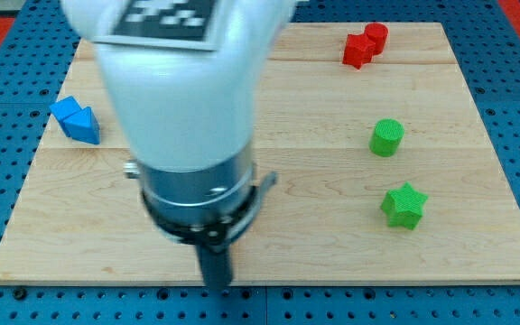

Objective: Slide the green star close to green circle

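Note:
The green star (403,205) lies on the wooden board at the view's right, below the middle. The green circle (387,137), a short cylinder, stands just above it, a small gap apart. My tip (217,283) is at the board's bottom edge, left of centre, far to the left of both green blocks and touching no block. The arm's white and grey body hides much of the board's left middle.
Two red blocks (365,44) sit together at the view's top right. Two blue blocks (77,120) sit together at the view's left edge of the board (323,262). A blue perforated table surrounds the board.

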You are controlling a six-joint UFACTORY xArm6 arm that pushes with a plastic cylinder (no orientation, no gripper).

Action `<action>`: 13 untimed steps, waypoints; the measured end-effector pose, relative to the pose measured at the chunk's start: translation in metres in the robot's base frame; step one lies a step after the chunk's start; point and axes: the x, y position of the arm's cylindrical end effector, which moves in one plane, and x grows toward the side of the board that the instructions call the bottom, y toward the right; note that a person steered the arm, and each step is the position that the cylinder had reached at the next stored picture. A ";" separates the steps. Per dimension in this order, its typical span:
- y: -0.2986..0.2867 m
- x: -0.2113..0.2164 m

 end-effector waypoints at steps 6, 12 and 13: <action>0.194 -0.027; 0.261 -0.041; 0.240 -0.079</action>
